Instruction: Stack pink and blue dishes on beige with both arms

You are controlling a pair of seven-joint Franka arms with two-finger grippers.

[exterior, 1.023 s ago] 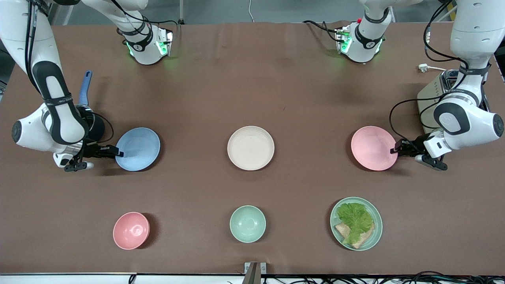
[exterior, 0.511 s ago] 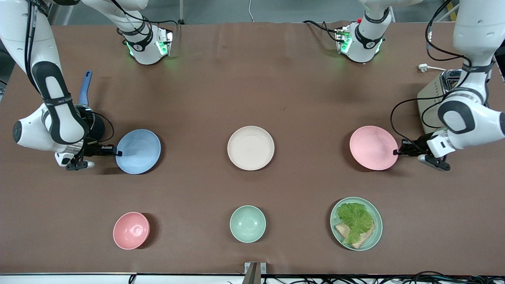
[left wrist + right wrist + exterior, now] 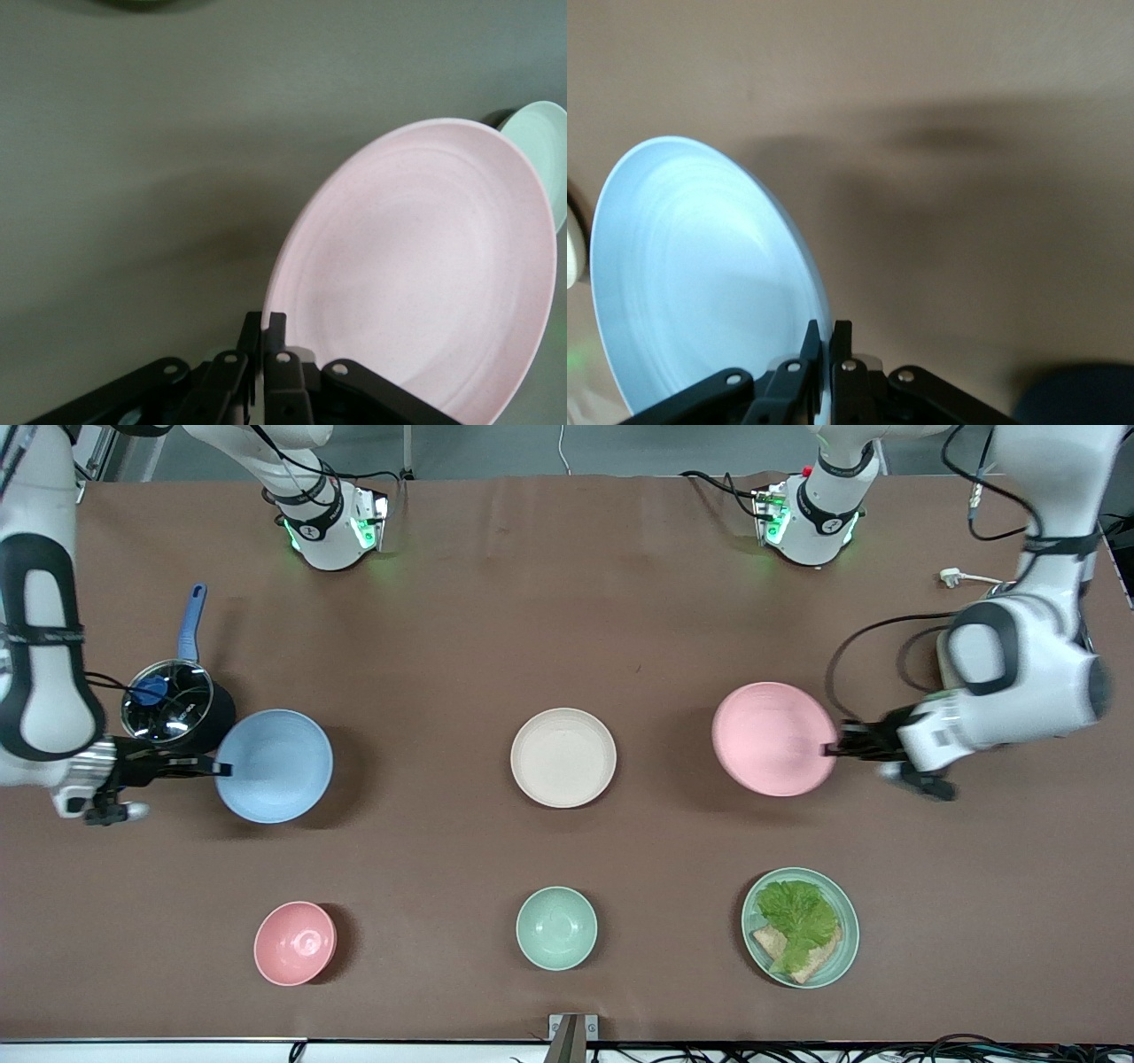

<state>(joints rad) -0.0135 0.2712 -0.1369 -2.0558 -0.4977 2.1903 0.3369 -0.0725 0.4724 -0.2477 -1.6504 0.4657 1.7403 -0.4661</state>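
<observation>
The beige plate [image 3: 563, 757] lies flat at the table's middle. My left gripper [image 3: 833, 749] is shut on the rim of the pink plate [image 3: 773, 738], which hangs above the table between the beige plate and the left arm's end; in the left wrist view the pink plate [image 3: 425, 274] tilts up from the left gripper [image 3: 264, 332]. My right gripper [image 3: 217, 766] is shut on the rim of the blue plate [image 3: 274, 765], held above the table toward the right arm's end. The right wrist view shows the blue plate [image 3: 700, 274] pinched by the right gripper [image 3: 830, 338].
A pink bowl [image 3: 294, 943], a mint-green bowl [image 3: 556, 927] and a mint-green plate [image 3: 800, 927] with lettuce and bread sit nearest the front camera. A lidded pot [image 3: 170, 704] with a blue handle stands by the right arm. A toaster [image 3: 961, 642] sits by the left arm.
Both plates have risen off the table. The pink plate moved toward the beige plate; the blue plate shifted toward the right arm's end, and the right arm uncovered the pot.
</observation>
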